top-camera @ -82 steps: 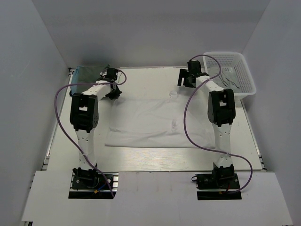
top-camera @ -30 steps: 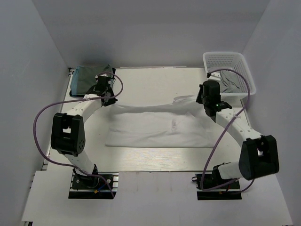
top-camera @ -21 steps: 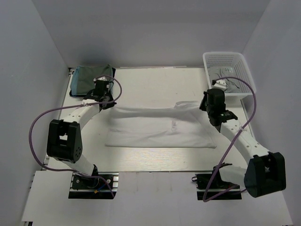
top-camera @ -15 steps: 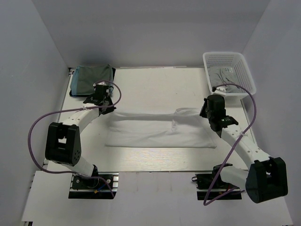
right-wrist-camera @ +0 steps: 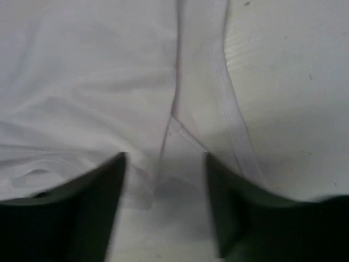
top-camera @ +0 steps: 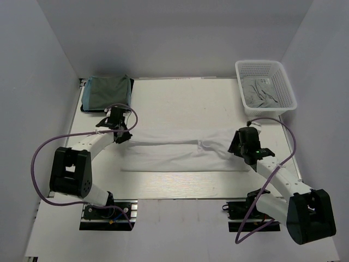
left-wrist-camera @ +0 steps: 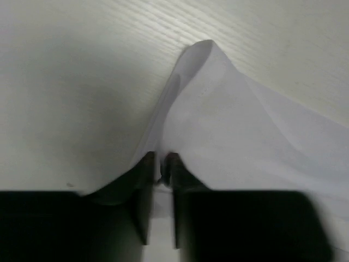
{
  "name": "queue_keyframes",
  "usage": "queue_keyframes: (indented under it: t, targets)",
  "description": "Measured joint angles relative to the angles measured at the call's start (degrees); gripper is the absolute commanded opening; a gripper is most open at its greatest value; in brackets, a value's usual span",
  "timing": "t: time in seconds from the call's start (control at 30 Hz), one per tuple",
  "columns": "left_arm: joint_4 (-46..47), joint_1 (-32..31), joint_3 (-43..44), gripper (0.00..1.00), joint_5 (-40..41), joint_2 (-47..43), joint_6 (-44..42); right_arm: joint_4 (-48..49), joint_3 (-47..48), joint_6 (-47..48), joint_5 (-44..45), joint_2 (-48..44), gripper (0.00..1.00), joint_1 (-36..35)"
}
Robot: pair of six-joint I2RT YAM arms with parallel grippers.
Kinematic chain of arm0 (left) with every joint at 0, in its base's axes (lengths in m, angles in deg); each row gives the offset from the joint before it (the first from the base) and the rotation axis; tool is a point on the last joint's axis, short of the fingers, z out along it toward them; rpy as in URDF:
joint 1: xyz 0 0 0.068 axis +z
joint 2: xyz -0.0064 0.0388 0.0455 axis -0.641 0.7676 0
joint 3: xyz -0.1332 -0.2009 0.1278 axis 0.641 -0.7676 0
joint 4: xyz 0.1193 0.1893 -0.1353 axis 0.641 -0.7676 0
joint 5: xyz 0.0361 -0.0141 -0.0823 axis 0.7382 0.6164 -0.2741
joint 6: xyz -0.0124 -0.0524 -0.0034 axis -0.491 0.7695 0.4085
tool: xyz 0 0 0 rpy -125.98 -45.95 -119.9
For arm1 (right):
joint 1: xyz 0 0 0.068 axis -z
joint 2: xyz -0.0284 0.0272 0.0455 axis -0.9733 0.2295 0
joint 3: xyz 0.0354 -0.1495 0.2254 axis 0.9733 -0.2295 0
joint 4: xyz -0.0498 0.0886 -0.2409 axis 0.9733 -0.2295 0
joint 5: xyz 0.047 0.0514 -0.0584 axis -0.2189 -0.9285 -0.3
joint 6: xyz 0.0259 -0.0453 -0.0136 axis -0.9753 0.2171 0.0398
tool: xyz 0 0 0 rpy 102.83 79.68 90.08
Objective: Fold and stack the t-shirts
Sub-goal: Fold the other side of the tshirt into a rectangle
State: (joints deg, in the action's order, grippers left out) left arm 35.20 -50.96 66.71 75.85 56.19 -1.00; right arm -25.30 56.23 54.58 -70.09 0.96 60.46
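A white t-shirt [top-camera: 174, 155] lies spread across the middle of the table, its far edge folded toward me. My left gripper [top-camera: 121, 135] is at the shirt's left end, shut on a pinch of the white cloth [left-wrist-camera: 245, 120]; in the left wrist view the gripper [left-wrist-camera: 160, 158] has its jaws nearly together with fabric between them. My right gripper [top-camera: 235, 146] is low over the shirt's right end. In the right wrist view the gripper [right-wrist-camera: 163, 158] has its jaws wide apart and the shirt [right-wrist-camera: 98, 82] lies creased under them.
A folded teal t-shirt [top-camera: 106, 91] lies at the back left corner. A white mesh basket [top-camera: 283, 82] at the back right holds a crumpled grey shirt [top-camera: 260, 93]. Bare table [top-camera: 185, 98] shows behind the white shirt.
Both grippers have moved toward the near edge, drawing the shirt's far edge over the rest. The lifted cloth now lies low. The right gripper's arm has swung down and outward.
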Motion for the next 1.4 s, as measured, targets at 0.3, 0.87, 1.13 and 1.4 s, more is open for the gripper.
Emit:
queue_keyframes:
  t: [0.3,0.87,1.13,1.4]
  targets:
    - [-10.75,0.37,6.88,1.0,7.32,2.21,7.85,-4.63,1.99,0.0,-7.72,-5.44,0.9,0.02]
    - [-0.09,-0.5,11.91,1.0,-13.64,10.1,4.7,18.03,10.01,1.33,-44.78,24.41,0.9,-7.17]
    - [-0.76,-1.09,9.51,1.0,-13.99,13.44,4.37,19.28,10.86,1.14,-45.83,30.88,0.9,-8.02]
    - [-1.2,-1.16,9.03,1.0,-12.61,12.87,4.31,15.19,11.23,1.95,-43.71,27.3,0.9,-8.28]
